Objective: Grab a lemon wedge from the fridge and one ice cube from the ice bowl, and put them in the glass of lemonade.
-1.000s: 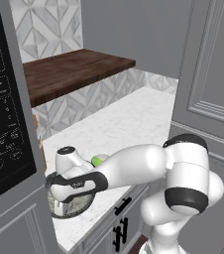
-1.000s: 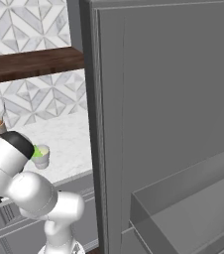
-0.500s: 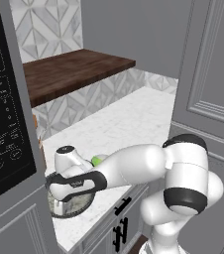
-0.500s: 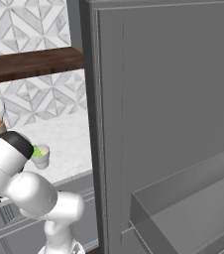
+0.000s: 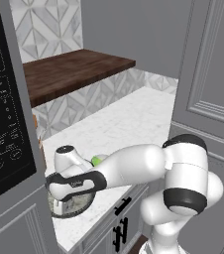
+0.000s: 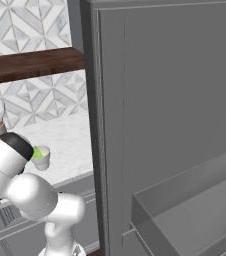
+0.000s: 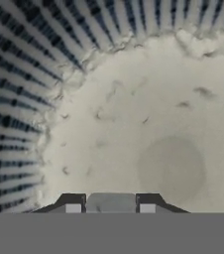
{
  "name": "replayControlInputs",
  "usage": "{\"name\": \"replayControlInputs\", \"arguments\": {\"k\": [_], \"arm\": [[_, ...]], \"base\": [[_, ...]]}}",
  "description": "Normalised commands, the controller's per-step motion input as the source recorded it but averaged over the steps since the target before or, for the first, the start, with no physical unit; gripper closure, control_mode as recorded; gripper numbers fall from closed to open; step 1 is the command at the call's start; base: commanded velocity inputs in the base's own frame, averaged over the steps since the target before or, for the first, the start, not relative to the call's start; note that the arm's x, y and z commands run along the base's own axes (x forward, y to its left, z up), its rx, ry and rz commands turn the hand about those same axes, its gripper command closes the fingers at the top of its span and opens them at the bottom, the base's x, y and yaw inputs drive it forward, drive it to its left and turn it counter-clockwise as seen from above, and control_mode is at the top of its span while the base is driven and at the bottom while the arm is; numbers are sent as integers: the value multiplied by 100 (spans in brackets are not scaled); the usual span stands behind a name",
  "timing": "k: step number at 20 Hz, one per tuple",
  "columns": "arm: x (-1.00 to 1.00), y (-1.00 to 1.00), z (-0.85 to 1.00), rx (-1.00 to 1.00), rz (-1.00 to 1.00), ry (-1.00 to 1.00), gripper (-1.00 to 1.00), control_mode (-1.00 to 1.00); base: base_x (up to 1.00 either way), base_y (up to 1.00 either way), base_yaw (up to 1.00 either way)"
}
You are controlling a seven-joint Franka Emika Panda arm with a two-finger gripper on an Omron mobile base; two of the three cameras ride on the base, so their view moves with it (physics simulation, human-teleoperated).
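A pale marble counter [image 5: 134, 119] is running under a dark wooden shelf [image 5: 74, 69] and a patterned tile wall, with a black microwave panel [image 5: 2, 124] standing at nine o'clock in the left base view and the tall dark grey fridge [image 6: 165, 110] taking up the three o'clock side of the right base view. The white arm is reaching down and across the counter edge into the ice bowl [image 5: 79, 207], which is sitting at about seven o'clock in the left base view. Just beyond the wrist, toward one o'clock of the bowl, the glass of lemonade [image 6: 41, 157] is standing upright on the marble, its green-yellow contents showing.

From the hand view, the gripper [image 7: 110, 207] is hanging low inside the bowl, the speckled pale floor lying ahead of it and the ribbed dark wall curving from nine to twelve o'clock. Between the two dark fingertips [image 7: 73, 204], right at six o'clock, the ice cube [image 7: 110, 202] is showing as a pale grey block filling the gap. The jaws are standing close against its two sides and appear to be pinching it, though whether the hold is firm I cannot tell.

The cube is likely to be light, hard and slick, so it is probably best squeezed on two flat opposite faces, gently and squarely, since a skewed pinch could squirt it out across the bowl.
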Motion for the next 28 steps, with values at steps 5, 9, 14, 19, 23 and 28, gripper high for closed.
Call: {"name": "replayControlInputs", "arguments": {"k": [5, 9, 14, 19, 23, 28], "arm": [[0, 0, 0, 0, 0, 0, 100, -100], [-5, 0, 4, 0, 0, 0, 100, -100], [-12, -2, 49, 2, 0, -1, 100, -100], [0, -20, 17, 9, 0, -1, 100, -100], [0, -33, 5, 8, 0, 0, 100, -100], [0, -11, 6, 7, 0, -5, 100, -100]], "base": [[0, 0, 0], [0, 0, 0], [0, 0, 0], [0, 0, 0], [0, 0, 0], [0, 0, 0]]}}
